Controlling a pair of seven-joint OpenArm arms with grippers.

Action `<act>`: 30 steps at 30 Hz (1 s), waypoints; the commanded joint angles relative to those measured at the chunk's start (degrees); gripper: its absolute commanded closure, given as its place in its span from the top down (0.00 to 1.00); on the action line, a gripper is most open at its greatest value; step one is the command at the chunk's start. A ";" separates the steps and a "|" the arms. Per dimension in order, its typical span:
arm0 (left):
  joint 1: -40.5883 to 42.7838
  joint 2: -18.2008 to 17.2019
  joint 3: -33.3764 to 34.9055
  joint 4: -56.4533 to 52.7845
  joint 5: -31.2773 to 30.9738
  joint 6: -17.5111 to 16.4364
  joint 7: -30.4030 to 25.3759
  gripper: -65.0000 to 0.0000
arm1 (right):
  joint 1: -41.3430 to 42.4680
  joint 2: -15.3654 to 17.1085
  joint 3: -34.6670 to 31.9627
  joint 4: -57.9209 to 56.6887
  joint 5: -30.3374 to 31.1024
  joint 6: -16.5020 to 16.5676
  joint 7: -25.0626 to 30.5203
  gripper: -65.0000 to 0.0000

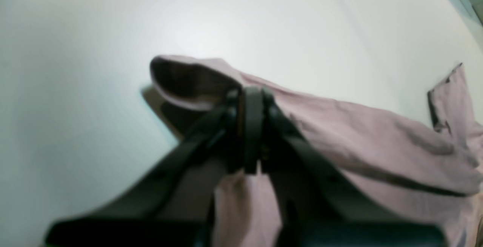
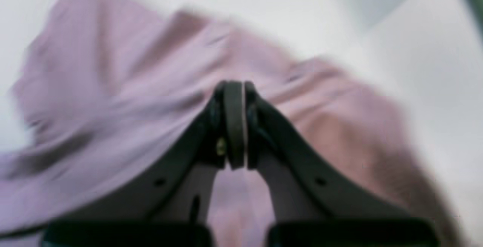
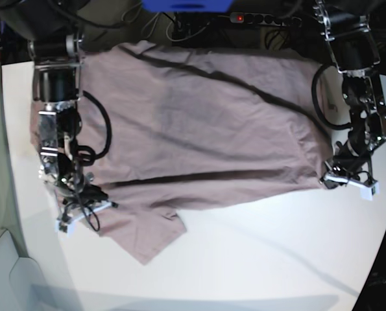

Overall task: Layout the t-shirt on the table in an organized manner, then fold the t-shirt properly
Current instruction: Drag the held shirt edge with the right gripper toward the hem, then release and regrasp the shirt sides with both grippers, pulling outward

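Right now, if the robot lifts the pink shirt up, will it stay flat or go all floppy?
Probably floppy: the t-shirt already sags in folds between the left gripper and the right gripper. It likely weighs little, since thin pinches hold it. It may slide easily on the smooth table.

The white table (image 3: 257, 259) carries the mauve t-shirt (image 3: 199, 123), spread wide and wrinkled.
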 commanded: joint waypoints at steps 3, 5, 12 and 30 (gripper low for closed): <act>-3.75 -1.07 -0.19 -4.36 0.47 -0.11 -1.12 0.00 | 1.62 -1.99 0.29 1.67 -0.20 -0.26 -0.55 0.00; -4.90 -1.07 -0.45 -7.52 2.41 -0.11 -1.12 0.01 | 1.53 -3.04 0.29 0.97 -0.29 -0.26 -0.55 0.00; -4.19 -2.21 -0.10 -9.10 5.75 -0.11 2.22 0.02 | 3.20 -2.95 0.12 -0.96 -0.29 -0.26 -0.64 0.00; 6.27 -4.15 -4.14 12.44 5.57 -0.20 6.97 0.54 | 20.43 -6.12 0.20 -34.11 -0.38 8.97 9.30 0.00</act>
